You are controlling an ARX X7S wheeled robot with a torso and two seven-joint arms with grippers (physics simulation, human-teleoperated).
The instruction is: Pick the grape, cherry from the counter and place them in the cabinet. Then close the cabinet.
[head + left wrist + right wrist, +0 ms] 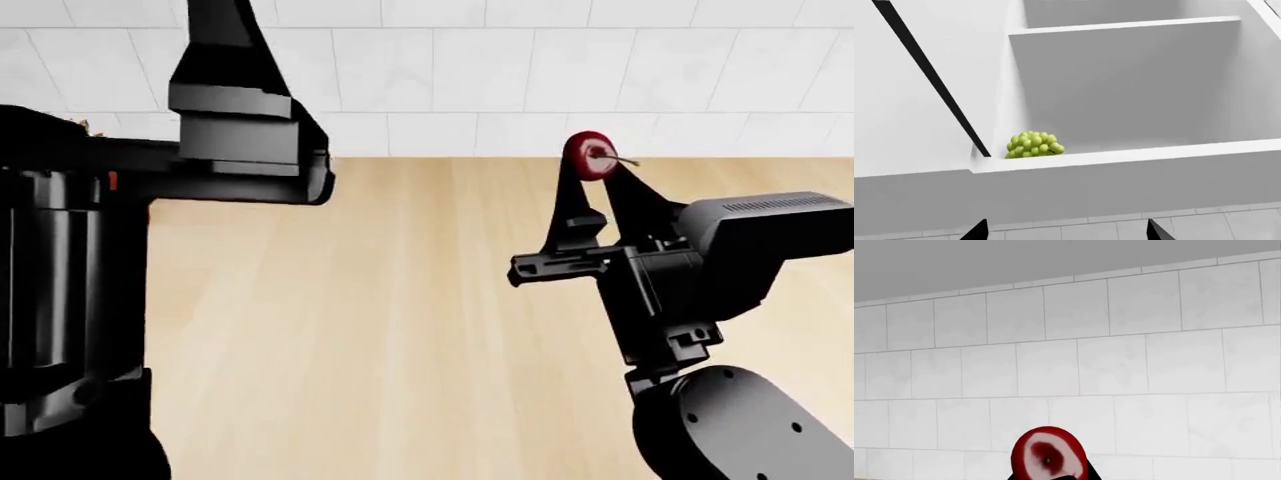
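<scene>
The grape (1033, 145), a pale green bunch, lies inside the white cabinet (1134, 156), on a shelf in the corner against the side wall. My left gripper (1067, 233) hangs open just outside the cabinet's front edge, with only its two dark fingertips (979, 231) showing and nothing between them. The cherry (586, 154) is dark red with a thin stem. My right gripper (595, 176) is shut on it and holds it up above the counter (400, 300). In the right wrist view the cherry (1049, 454) fills the space between the fingers, facing the tiled wall.
A second cabinet shelf (1121, 26) runs above the grape. A white panel (894, 110) lies beyond a dark slanted gap beside the cabinet opening. My raised left arm (247, 110) blocks the head view's left side. A white tiled wall (534, 70) backs the counter.
</scene>
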